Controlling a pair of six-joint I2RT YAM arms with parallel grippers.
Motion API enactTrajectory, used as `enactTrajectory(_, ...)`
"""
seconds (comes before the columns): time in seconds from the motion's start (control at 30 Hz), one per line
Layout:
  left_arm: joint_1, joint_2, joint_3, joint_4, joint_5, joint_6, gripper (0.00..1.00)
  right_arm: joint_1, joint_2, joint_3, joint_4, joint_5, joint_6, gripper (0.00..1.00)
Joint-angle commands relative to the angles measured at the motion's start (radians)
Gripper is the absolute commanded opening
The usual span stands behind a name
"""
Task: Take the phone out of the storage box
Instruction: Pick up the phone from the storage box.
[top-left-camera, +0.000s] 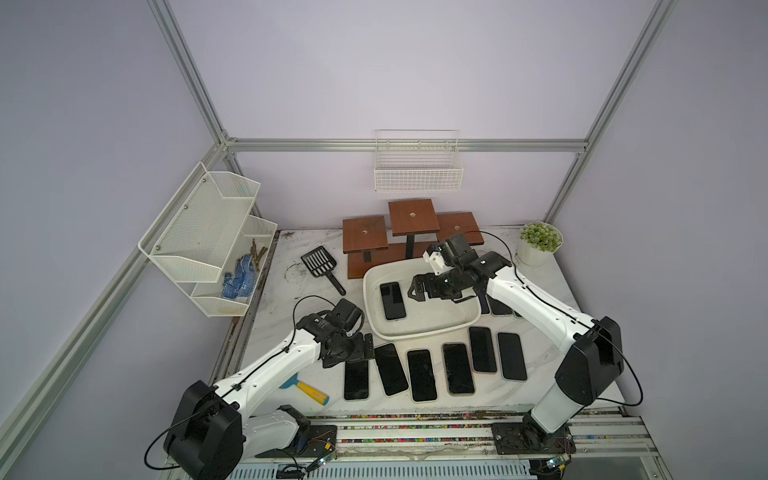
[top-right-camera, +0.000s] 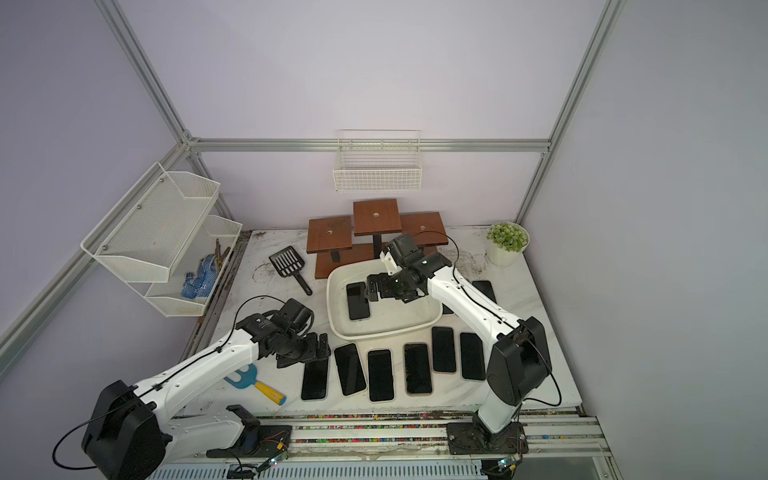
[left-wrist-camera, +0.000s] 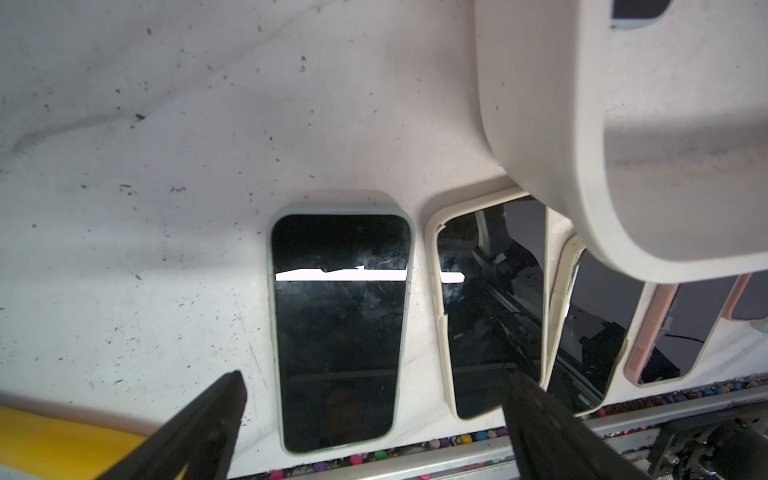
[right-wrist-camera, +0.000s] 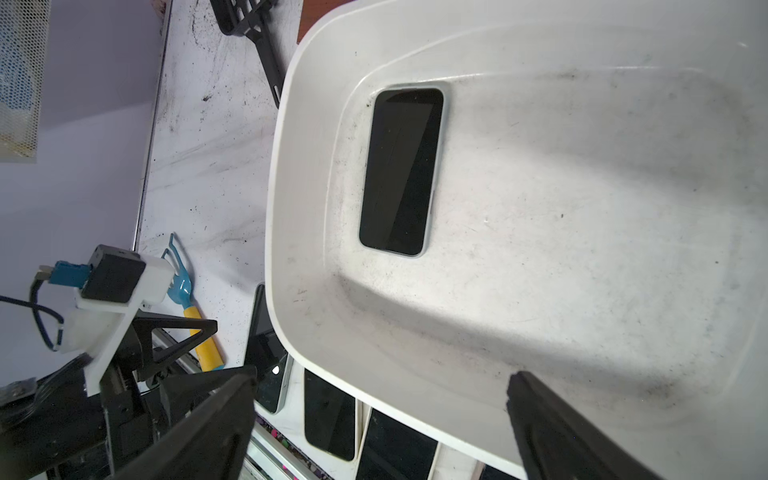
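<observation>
You've got one phone (top-left-camera: 392, 301) in the storage box (top-left-camera: 419, 333), flat, screen up, nr the box's left wall w/ its long side along it. The right wrist view shows it (right-wrist-camera: 401, 170) on the tub floor close to a rounded corner. Your right gripper (top-left-camera: 415, 289) hangs over the box interior just beside that phone, jaws wide apart, nothing btwn them. Your left gripper (top-left-camera: 368, 348) sits low over the worktop (top-left-camera: 286, 307) in front of the box, above the left end of the row of phones (top-left-camera: 422, 375) lying screen-up there. Its jaws are also fully spread, nothing held; its wrist view shows one phone of that row btwn the fingertips (left-wrist-camera: 208, 415).
</observation>
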Motion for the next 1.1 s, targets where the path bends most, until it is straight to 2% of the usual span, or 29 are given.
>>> enactTrajectory(0.0,0.031,-0.072,0.021,0.064,0.023,-0.031,1.00,0.044,0.085,0.075,-0.060,0.038,0.011,1.00)
enactTrajectory(0.2,0.122,-0.146,0.090,0.032,-0.010,-0.019,1.00,0.106,0.269,0.225,-0.133,0.133,0.050,1.00)
enactTrajectory(0.4,0.195,-0.151,0.164,0.000,0.010,0.020,1.00,0.138,0.414,0.357,-0.156,0.202,0.088,1.00)
enactTrajectory(0.77,0.247,-0.127,0.189,0.003,0.076,0.068,1.00,0.155,0.638,0.579,-0.223,0.264,0.069,1.00)
enactTrajectory(1.07,0.276,-0.083,0.213,0.000,0.109,0.114,1.00,0.156,0.725,0.632,-0.206,0.276,0.059,1.00)
